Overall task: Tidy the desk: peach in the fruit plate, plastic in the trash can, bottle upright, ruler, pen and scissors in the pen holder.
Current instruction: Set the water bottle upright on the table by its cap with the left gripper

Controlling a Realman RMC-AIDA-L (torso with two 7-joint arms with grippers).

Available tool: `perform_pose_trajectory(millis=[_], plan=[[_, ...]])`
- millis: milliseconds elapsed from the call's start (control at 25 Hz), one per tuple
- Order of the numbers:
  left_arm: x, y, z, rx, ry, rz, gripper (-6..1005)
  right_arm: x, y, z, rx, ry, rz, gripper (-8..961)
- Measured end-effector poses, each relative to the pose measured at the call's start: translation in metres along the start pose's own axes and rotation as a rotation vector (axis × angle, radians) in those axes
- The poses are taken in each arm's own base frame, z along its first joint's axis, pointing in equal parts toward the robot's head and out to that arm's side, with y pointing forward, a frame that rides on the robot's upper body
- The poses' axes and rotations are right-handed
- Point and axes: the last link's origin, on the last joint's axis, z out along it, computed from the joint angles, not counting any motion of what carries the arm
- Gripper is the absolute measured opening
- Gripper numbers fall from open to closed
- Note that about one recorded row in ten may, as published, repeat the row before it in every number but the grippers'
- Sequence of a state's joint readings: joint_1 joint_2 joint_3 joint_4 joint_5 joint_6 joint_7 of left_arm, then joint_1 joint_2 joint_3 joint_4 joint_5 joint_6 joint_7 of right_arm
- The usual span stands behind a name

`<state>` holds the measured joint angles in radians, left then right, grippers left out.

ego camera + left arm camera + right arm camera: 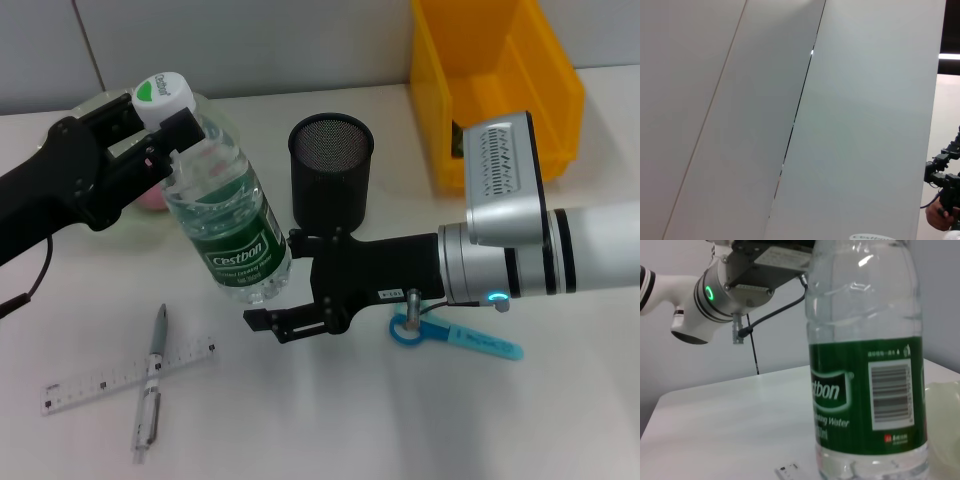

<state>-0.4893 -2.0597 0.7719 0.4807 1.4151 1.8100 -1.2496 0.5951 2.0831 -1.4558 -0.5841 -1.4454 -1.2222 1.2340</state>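
A clear bottle with a green label and white cap leans slightly over the desk. My left gripper is shut on its neck just under the cap. My right gripper is open, one finger on each side of the bottle's lower end. Up close, the bottle looks upright with its base above the table. A black mesh pen holder stands behind it. The ruler and pen lie crossed at front left. Blue scissors lie under my right arm. A bit of pink peach shows behind my left arm. The plastic is out of view.
A yellow bin stands at the back right with something dark inside. A pale plate sits behind my left arm, and its rim shows beside the bottle. The left wrist view shows mostly wall panels.
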Motion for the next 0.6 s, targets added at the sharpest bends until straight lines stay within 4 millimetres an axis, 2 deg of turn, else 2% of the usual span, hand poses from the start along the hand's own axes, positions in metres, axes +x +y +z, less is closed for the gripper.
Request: perform_pose_trajectory(millis=[280,600], plan=[[0.005,-0.004,-0.005,0.022,0.004,0.013,435,0.008,0.001,-0.002,0.007,0.006,0.003,810],[0.012,-0.015,-0.033,0.134,-0.016,0.06,434,0.017,0.0,-0.012,0.059,-0.007,-0.003,810]])
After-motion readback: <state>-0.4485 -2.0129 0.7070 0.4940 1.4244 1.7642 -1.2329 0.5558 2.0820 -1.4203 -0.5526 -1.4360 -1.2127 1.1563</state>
